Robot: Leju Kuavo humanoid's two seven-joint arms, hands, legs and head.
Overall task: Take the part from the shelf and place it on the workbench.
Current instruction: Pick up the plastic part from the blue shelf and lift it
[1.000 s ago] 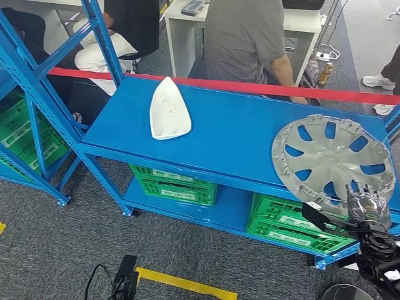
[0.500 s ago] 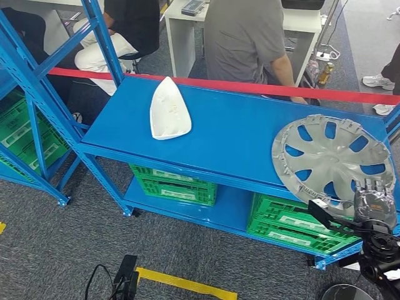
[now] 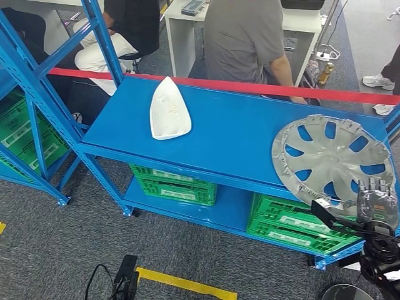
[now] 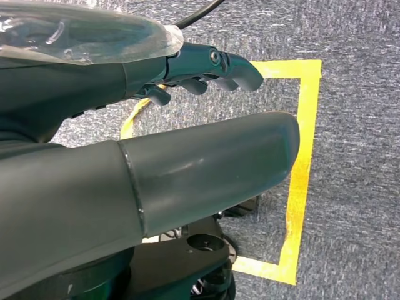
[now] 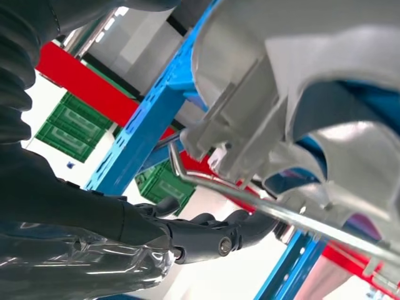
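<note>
A silver hubcap (image 3: 330, 156) lies flat at the right end of the blue shelf (image 3: 226, 137), its rim over the front edge. A white triangular part (image 3: 169, 111) lies further left on the same shelf. My right hand (image 3: 375, 205) is at the hubcap's near rim with its fingers close together and pointing up, holding nothing. In the right wrist view, the dark fingers (image 5: 207, 234) are beside the hubcap's ribbed upper side. My left hand (image 4: 198, 169) hangs over the grey carpet with nothing in it, fingers loosely extended.
Green crates (image 3: 174, 184) (image 3: 292, 228) fill the lower shelf. A red tape barrier (image 3: 283, 89) runs behind the shelf, with seated people beyond it. Another blue rack (image 3: 33, 106) stands at the left. Yellow floor tape (image 3: 184, 282) and a black cabled device (image 3: 124, 275) lie on the carpet.
My right hand has shifted right and slightly lower along the hubcap's near rim, its fingers close together above the edge. The hubcap and white part have not moved.
</note>
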